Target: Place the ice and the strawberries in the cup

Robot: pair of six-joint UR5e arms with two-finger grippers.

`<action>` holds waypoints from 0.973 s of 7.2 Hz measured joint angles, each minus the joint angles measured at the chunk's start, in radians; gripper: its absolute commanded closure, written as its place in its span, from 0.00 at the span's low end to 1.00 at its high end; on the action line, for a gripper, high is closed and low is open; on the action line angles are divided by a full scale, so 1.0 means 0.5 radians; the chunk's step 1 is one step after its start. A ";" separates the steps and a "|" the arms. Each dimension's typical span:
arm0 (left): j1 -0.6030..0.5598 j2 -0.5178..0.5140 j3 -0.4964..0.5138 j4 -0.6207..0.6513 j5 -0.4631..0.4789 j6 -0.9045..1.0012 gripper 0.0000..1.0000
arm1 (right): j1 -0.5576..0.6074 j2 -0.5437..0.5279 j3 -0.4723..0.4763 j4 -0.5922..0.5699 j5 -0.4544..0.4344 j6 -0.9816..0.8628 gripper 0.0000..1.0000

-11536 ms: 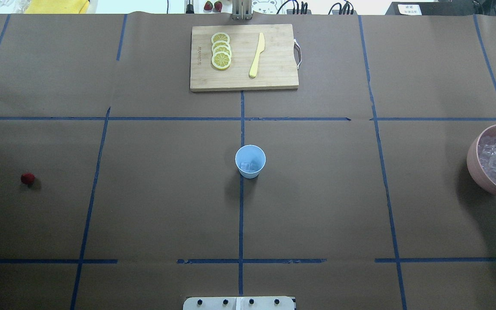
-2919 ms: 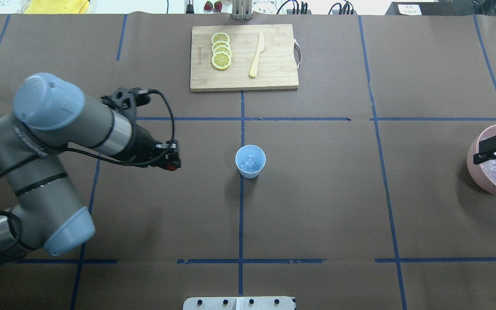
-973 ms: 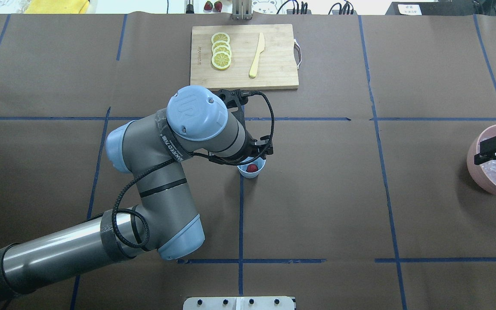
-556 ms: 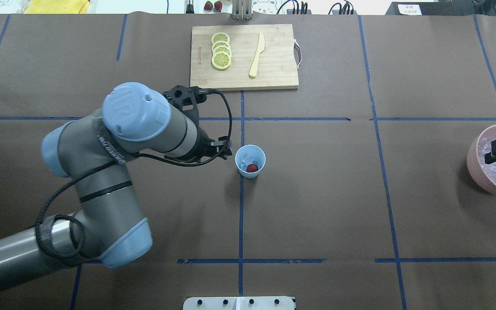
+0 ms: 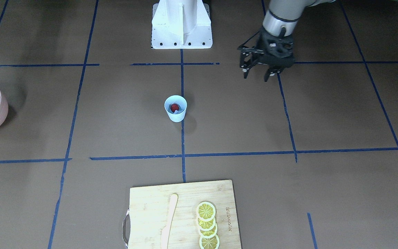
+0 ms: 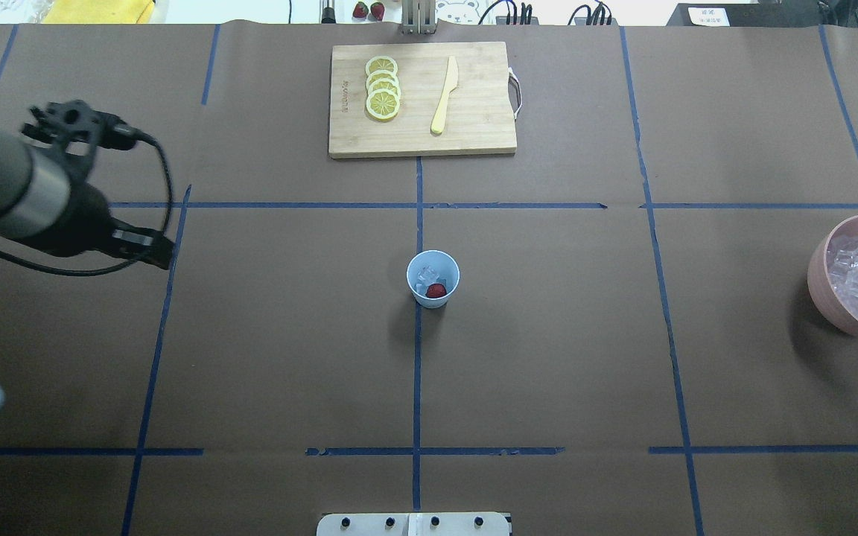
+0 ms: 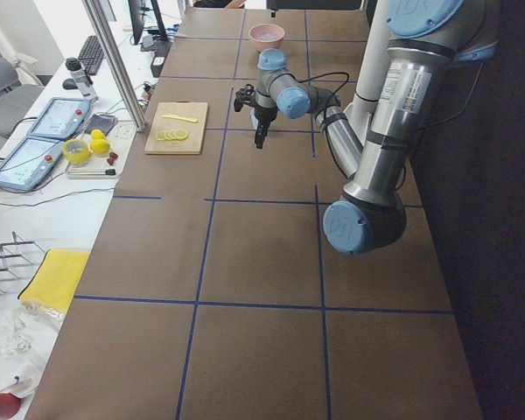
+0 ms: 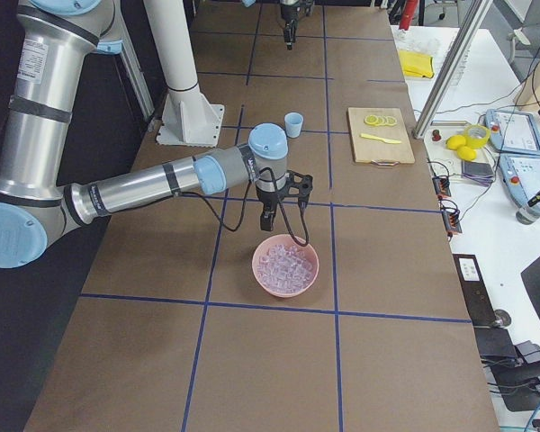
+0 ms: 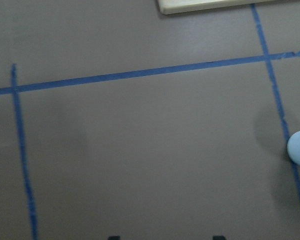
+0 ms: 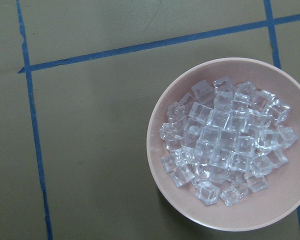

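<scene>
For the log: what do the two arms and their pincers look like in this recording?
Both the left arm and right arm are grey metal tubes with pale-blue rounded joint caps and black bands. The left pincer and right pincer are black and two-fingered. A black cable loops beside the left wrist.

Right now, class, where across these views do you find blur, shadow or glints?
Overhead view: the left gripper looks smeared, and the cup throws a soft shadow toward the lower left. Left wrist view: soft, the cup's edge fuzzy. Right wrist view: sharp, with glints on the ice in the bowl.
</scene>
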 measured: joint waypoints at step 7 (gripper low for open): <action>-1.348 0.453 0.631 0.302 -0.587 1.731 0.22 | 0.356 -0.035 -0.300 -0.038 0.025 -0.863 0.00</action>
